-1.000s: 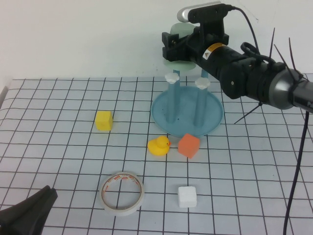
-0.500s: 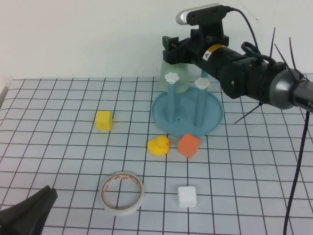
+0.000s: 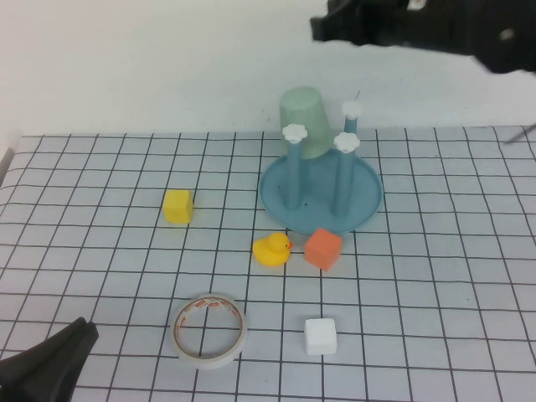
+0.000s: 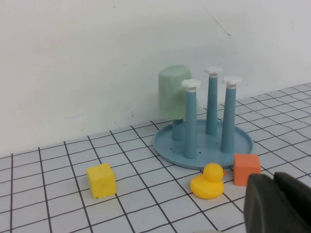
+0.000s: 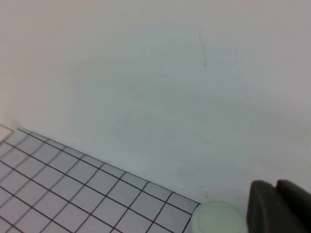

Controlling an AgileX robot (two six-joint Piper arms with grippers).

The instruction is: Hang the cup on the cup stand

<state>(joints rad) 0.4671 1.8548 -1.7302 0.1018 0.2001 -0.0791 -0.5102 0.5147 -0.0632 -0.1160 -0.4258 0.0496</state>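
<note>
Nearest, lower left: left gripper (image 3: pixel 42 364), pressed together, parked. Centre: round blue four-post cup stand (image 3: pixel 321 198), pale mint-green plastic cup (image 3: pixel 304 122) inverted over its rear post, hung. Top right: right gripper (image 3: pixel 335 27), closed, empty.

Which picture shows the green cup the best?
The left wrist view: the cup sits upside down over a post of the cup stand, seen almost whole from the side. The high view shows it smaller, partly behind a cap. The right wrist view catches only its top.
</note>
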